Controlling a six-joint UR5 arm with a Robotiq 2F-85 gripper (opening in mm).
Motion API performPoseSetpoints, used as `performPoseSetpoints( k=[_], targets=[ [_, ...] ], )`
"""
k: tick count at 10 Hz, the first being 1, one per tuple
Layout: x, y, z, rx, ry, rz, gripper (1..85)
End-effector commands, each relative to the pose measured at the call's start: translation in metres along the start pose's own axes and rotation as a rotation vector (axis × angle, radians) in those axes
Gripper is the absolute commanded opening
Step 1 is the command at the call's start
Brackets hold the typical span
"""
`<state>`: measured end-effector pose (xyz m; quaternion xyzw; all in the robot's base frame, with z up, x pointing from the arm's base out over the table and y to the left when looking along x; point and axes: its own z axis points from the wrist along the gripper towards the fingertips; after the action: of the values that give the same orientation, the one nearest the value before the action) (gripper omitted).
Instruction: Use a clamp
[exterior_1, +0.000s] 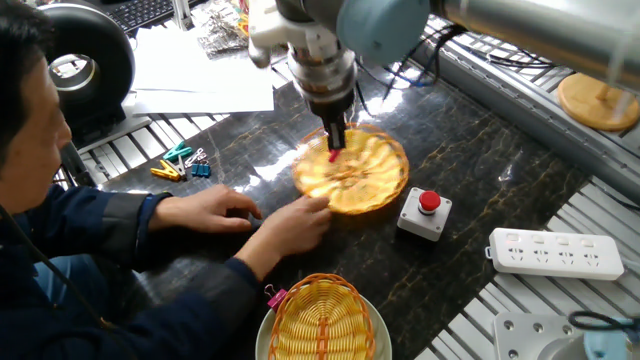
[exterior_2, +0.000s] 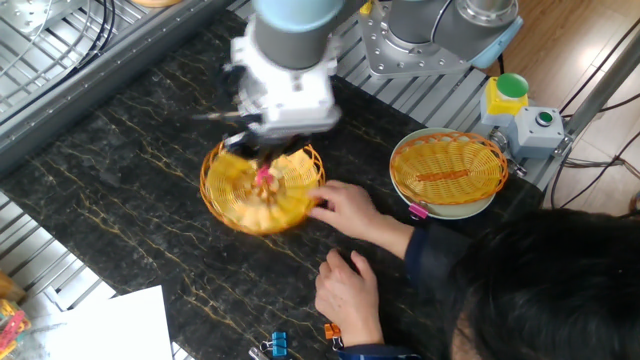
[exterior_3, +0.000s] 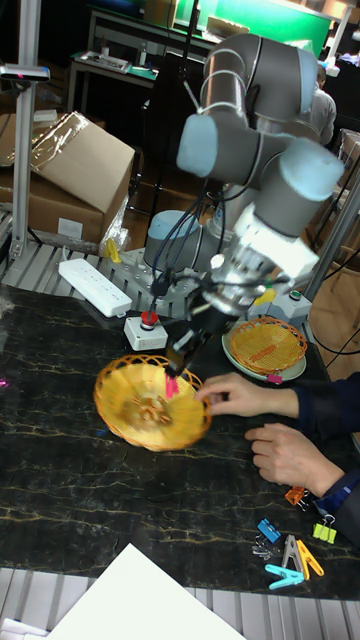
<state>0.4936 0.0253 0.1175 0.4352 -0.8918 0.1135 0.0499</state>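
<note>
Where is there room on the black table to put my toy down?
Bare marble shows left of the wicker basket, toward the white paper, and between the red button box and the power strip. It is crowded around the basket, where the gripper and the person's hand meet.
</note>
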Motion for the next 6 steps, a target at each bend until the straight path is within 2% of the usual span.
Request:
performPoseSetpoints(
  k=[1,2,4,5,6],
  targets=[
    [0.015,0.04,-0.006,0.021,0.034,-0.004,1.0],
    [0.011,0.034,-0.001,0.024,0.028,-0.009,1.0],
    [0.001,-0.007,0.003,0.052,0.007,-0.083,1.0],
    [0.0,-0.037,0.004,0.083,0.018,-0.155,1.0],
    [-0.003,-0.047,0.006,0.087,0.014,-0.169,1.0]
  ],
)
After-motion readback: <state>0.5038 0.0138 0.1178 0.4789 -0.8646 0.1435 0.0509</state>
